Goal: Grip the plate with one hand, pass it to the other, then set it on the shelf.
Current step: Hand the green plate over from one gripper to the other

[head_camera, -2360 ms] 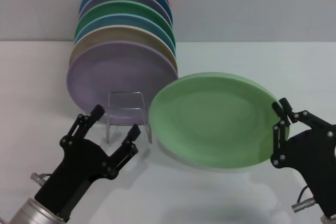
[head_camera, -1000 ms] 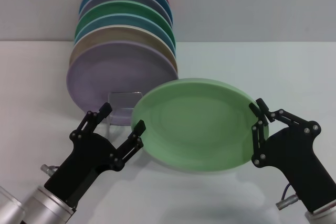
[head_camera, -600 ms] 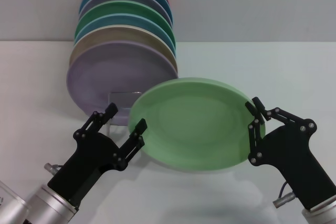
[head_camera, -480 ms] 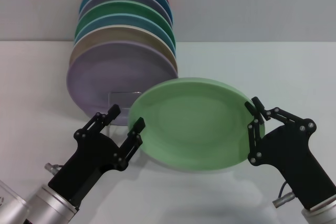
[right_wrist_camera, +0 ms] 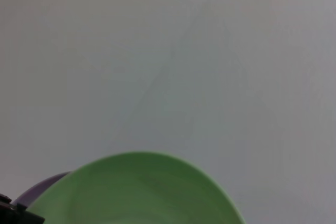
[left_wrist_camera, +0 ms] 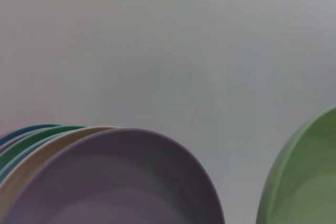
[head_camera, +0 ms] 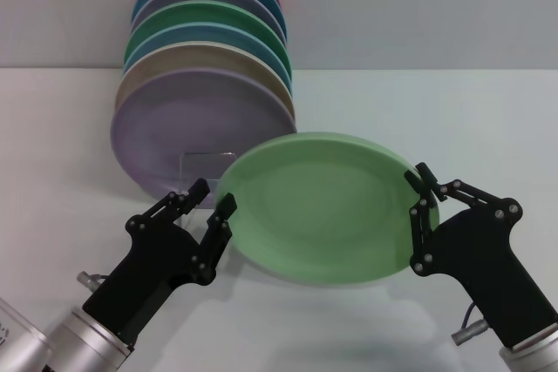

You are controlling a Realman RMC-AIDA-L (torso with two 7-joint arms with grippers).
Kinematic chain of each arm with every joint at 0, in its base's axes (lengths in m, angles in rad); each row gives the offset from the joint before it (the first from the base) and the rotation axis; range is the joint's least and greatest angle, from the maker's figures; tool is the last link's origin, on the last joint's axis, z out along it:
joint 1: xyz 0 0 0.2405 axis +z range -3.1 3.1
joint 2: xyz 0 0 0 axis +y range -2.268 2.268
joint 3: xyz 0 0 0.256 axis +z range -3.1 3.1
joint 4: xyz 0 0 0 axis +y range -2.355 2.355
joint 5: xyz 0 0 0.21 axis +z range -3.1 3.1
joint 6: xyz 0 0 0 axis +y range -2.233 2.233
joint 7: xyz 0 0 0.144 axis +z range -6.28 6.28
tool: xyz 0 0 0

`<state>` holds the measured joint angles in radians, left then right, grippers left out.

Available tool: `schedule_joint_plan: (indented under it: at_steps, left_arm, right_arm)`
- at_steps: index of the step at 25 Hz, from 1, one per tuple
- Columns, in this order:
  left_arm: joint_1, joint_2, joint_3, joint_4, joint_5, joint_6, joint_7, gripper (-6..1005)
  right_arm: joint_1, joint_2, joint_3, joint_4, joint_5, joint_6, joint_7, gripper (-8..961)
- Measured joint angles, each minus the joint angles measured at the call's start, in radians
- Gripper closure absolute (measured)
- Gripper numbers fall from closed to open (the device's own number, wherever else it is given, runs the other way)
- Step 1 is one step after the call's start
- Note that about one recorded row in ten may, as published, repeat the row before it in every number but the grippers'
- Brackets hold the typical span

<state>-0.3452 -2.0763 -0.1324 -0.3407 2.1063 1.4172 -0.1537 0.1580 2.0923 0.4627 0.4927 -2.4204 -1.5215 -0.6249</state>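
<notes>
Since the earlier pictures, the left gripper [head_camera: 212, 200] has come in toward the plate [head_camera: 318, 211], and its two fingers have drawn closer together. Now they stand a small way open, with the plate's left edge right at the near fingertip. Whether that finger truly touches the edge, I cannot tell. The left arm leans up from the counter's [head_camera: 488, 119] front left corner, pointing toward the middle.

The right gripper [head_camera: 422, 189] holds the plate by its right edge. Its fingers are pinched tight on the rim. The right arm rises from the front right corner and tilts in toward the middle.

The pale green plate hangs in the air above the middle of the white counter, tipped so its face looks up and forward. It has slid a bit to the left since before.

Behind it stands the shelf [head_camera: 202, 165], a small clear frame, partly hidden by the plate. A row of coloured plates [head_camera: 207, 67] stands on edge behind the shelf, near the counter's back left, with a lavender plate [head_camera: 174, 124] at the front.
</notes>
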Motion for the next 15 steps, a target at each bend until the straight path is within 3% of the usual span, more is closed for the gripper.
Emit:
schedule_joint_plan:
  at_steps: [10,15]
  left_arm:
    - [0.0,-0.001,0.003,-0.004,0.0,-0.011,-0.001,641]
    - [0.0,-0.001,0.004,-0.006,0.0,-0.014,0.007,646]
  right_arm:
    - [-0.001,0.0,-0.001,0.006,0.001,0.001,-0.001,933]
    - [-0.011,0.0,-0.046,0.045,0.078,0.002,-0.045,933]
